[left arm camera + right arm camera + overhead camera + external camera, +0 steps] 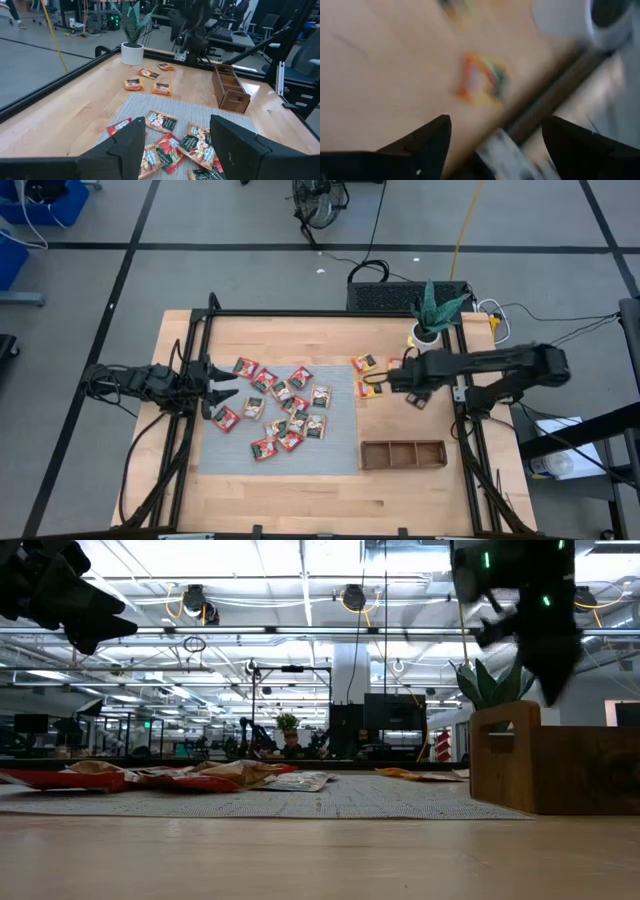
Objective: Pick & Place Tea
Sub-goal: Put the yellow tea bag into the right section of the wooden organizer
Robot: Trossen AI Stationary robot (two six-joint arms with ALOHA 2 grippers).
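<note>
My right gripper [385, 383] hangs released right of centre, over yellow-orange sachets [366, 364] beside the grey mat [340, 435]; next I should centre over one sachet, descend level, pinching only its edges.

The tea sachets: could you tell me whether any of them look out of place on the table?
Most tea sachets lie jumbled on the grey mat. A few yellow-orange sachets lie off it on bare wood near the potted plant, below the open right gripper. The wooden tray looks empty.
</note>
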